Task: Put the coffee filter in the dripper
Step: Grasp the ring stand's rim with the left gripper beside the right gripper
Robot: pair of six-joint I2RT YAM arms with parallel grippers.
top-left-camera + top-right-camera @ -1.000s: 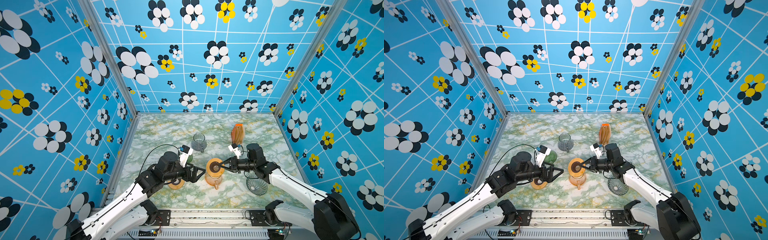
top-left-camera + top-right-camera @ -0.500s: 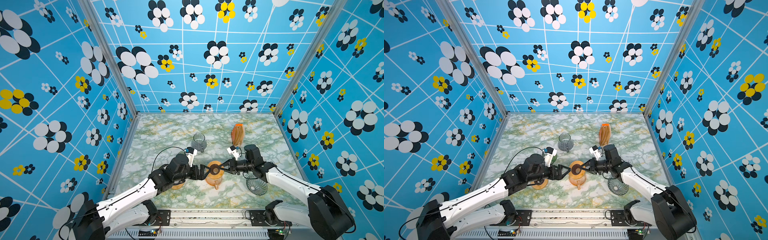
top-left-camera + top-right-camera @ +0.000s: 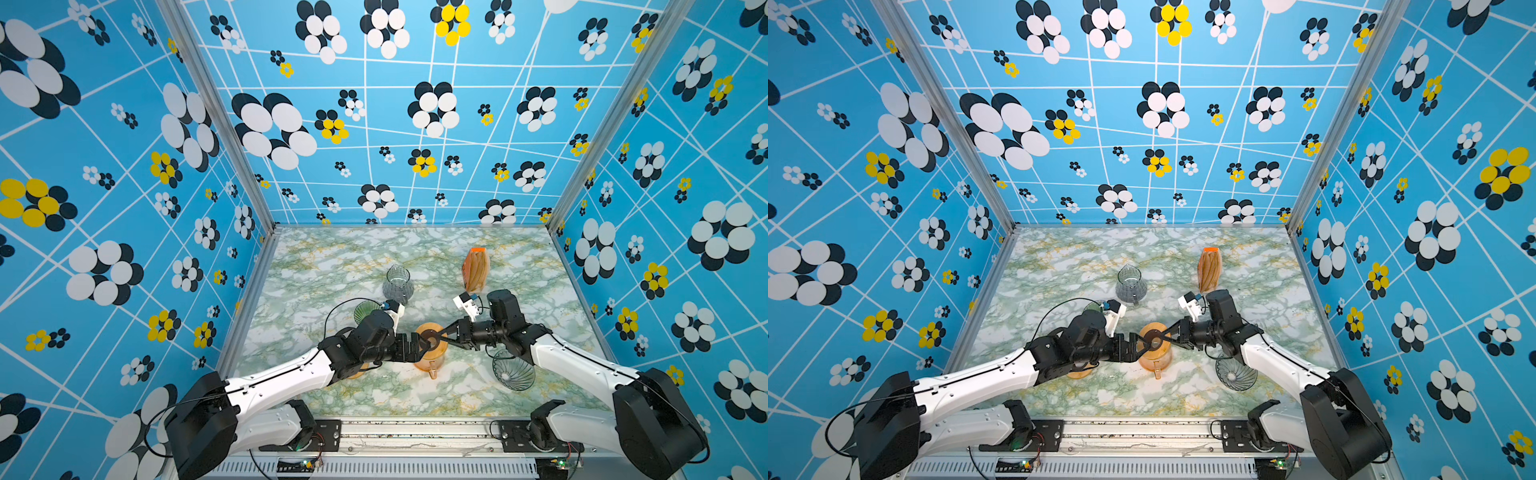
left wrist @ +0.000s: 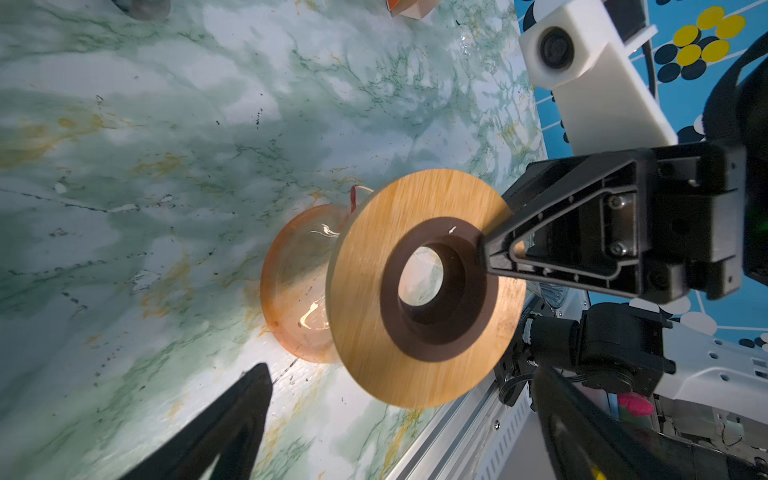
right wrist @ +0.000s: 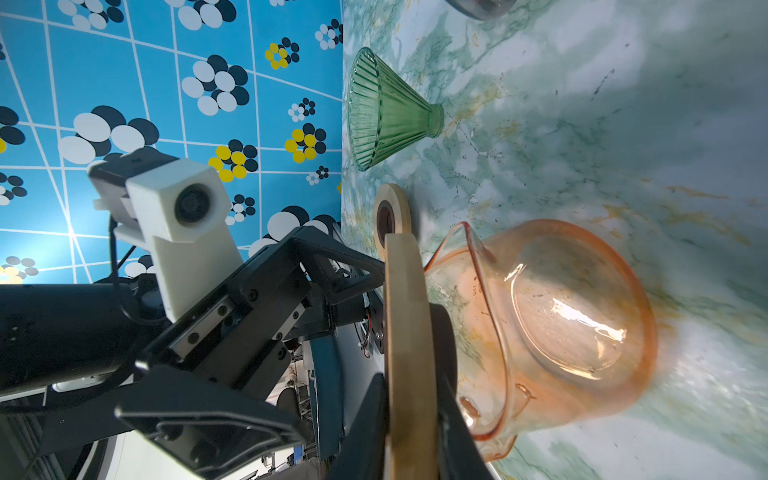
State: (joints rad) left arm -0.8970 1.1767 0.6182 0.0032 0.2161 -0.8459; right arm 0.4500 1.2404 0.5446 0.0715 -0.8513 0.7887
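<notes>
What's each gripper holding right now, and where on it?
Right gripper pinches the wooden ring across its faces at the rim; left gripper holds nothing.

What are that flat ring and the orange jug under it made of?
The ring looks like pale wood, matte, with visible grain; its dark inner collar may be rubber or plastic. The orange jug seems tinted glass: see-through, glossy, bright highlights.

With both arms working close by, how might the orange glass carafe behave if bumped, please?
The carafe looks like thin glass, so probably rigid and fragile. Its wide, low base suggests it would slide rather than tip.
</notes>
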